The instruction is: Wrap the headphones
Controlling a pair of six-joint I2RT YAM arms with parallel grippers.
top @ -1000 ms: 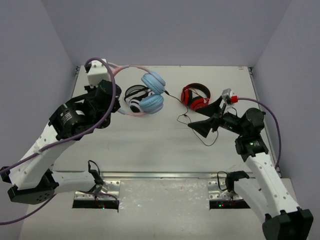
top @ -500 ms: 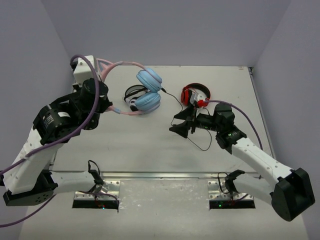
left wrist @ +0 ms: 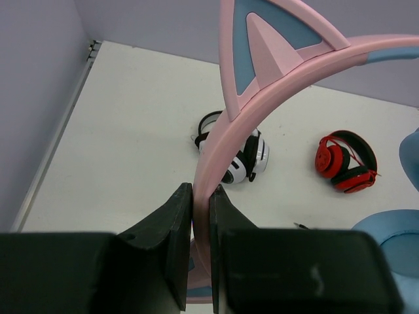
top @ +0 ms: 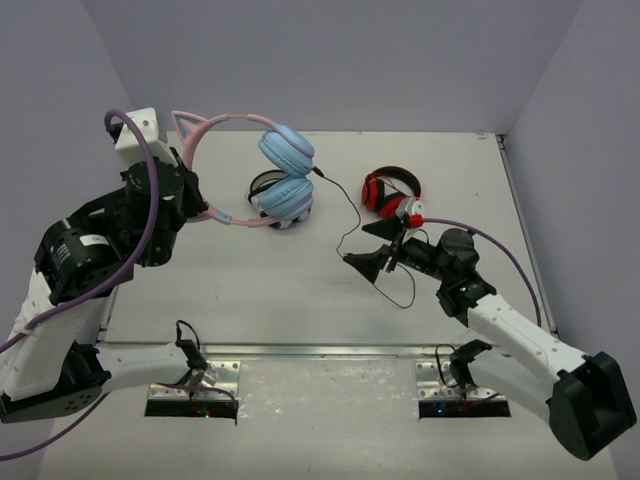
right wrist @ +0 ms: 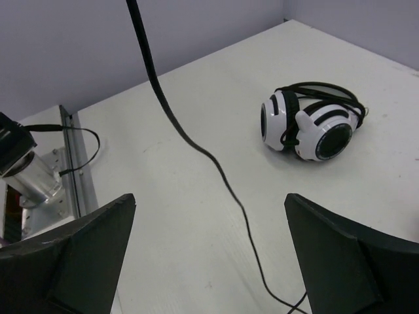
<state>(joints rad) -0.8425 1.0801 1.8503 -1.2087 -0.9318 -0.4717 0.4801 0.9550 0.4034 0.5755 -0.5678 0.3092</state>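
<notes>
Above the table's (top: 250,290) left rear, my left gripper (left wrist: 201,199) is pinched tight on the pink headband (left wrist: 288,62) of the cat-ear headphones (top: 287,150), holding them off the surface over the black-and-white headphones (right wrist: 314,124). My right gripper (top: 372,246) is spread wide, well above the table near the black cable (right wrist: 163,98).

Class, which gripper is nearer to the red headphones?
Right. The right gripper hangs open just in front of the red headphones; the left gripper is far to their left, clamped on the pink headband.
</notes>
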